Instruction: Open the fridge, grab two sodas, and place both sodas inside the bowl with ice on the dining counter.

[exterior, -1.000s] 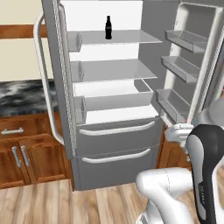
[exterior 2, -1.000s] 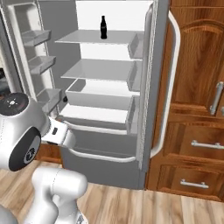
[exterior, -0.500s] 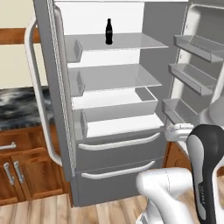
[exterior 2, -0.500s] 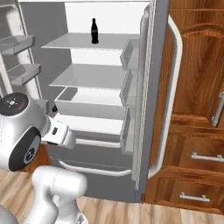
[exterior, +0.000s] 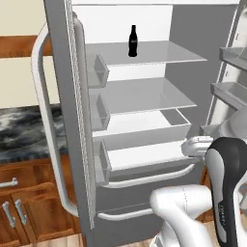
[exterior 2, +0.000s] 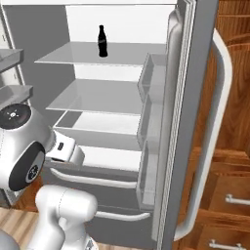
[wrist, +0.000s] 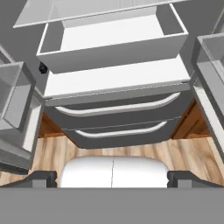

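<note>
Soda [exterior: 133, 41] is judged light, rigid, smooth (likely slippery); best gripped around its wider body. Gripper [wrist: 112, 178] is seen released, empty.

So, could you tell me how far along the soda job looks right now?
Done: the fridge stands open, both doors swung wide. In hand: nothing; the gripper is open and empty, low before the drawers. Left: take the soda from the top shelf, find a second, and carry both to the bowl.
</note>
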### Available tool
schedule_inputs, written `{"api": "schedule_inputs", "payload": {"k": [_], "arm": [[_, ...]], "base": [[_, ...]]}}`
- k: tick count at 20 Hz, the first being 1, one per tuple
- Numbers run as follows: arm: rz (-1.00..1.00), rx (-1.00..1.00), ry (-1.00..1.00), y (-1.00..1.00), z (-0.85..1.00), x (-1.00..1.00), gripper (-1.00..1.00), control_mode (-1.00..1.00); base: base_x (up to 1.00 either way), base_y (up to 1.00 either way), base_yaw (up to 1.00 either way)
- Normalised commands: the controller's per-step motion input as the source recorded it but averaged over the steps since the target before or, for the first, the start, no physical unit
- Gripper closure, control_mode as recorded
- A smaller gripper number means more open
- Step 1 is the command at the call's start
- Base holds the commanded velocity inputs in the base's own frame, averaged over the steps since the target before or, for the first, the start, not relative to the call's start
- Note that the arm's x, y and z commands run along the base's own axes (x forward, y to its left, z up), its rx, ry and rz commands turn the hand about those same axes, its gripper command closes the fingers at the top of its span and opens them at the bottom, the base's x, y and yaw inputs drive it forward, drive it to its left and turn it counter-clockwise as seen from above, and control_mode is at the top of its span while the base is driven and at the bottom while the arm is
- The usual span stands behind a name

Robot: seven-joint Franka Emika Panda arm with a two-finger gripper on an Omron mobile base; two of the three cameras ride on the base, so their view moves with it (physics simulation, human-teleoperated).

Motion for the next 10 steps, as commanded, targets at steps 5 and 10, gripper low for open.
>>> {"api": "schedule_inputs", "payload": {"k": [5, 10], "arm": [[0.00, 0.00, 0.00, 0.00, 0.00, 0.00, -1.00, 1.00], [0.00, 0.00, 0.00, 0.00, 0.00, 0.00, -1.00, 1.00]], "base": [[0.64, -0.01, 0.00], [0.75, 0.00, 0.00]]}}
